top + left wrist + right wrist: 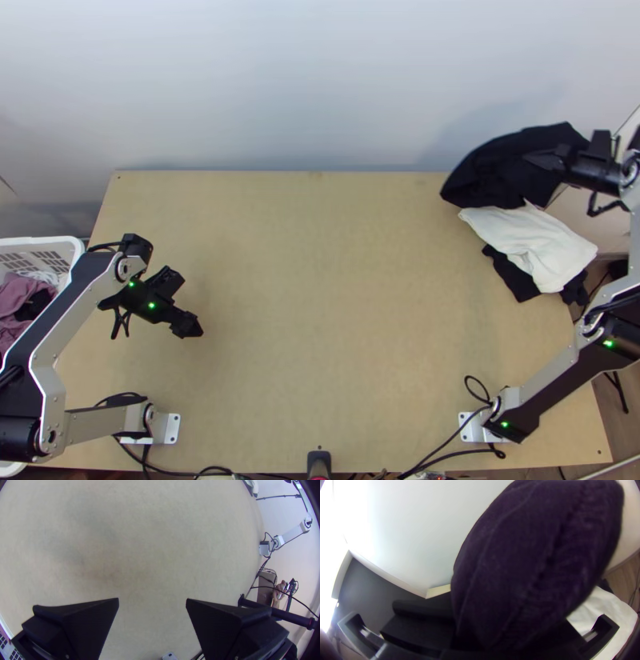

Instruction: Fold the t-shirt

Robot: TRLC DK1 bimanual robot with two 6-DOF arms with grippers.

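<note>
Top view, and there's the right gripper (538,159) pinching the black garment (498,171) at the table's (320,320) far right corner; the left gripper's (192,306) jaws stand wide apart.

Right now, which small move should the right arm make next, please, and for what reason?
Probably ease the black garment down and inward over the table before the right gripper lets go. It is held at the far right corner, beyond the white cloth, and seems to reach past the edge, so it might slip off.
</note>
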